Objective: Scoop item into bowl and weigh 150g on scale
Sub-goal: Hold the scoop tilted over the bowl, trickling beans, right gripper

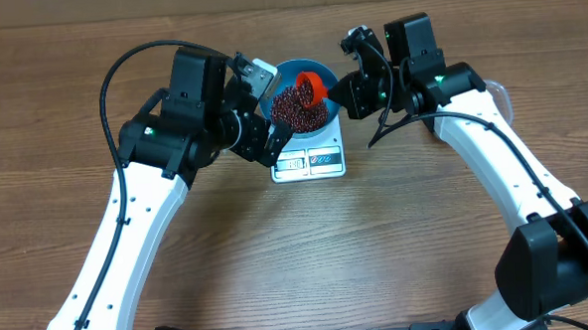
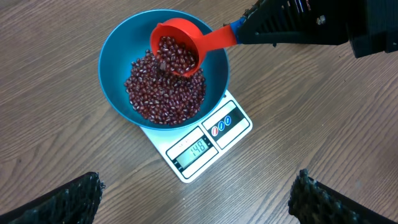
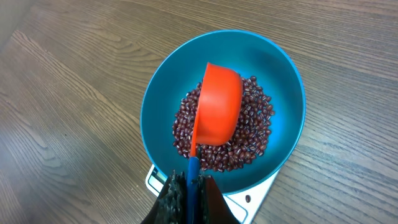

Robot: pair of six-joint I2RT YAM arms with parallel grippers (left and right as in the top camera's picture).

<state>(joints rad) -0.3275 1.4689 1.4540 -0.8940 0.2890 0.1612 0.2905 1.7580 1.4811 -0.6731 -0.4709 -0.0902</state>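
Left arm (image 1: 137, 207), right arm (image 1: 492, 156): white shells, black joints, black cables (image 1: 121, 68), green lights (image 1: 151, 130); left gripper (image 2: 196, 208) fingertips (image 2: 68, 199) black, knurled.

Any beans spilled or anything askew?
Nothing stands out. All beans lie in the bowl or the scoop tipped over it; the bowl sits on the scale, and no strays show on the table.

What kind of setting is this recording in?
Probably a robotics lab bench, not a kitchen: left arm and right arm at a wood-grain table, weighing beans in a blue bowl on a scale.
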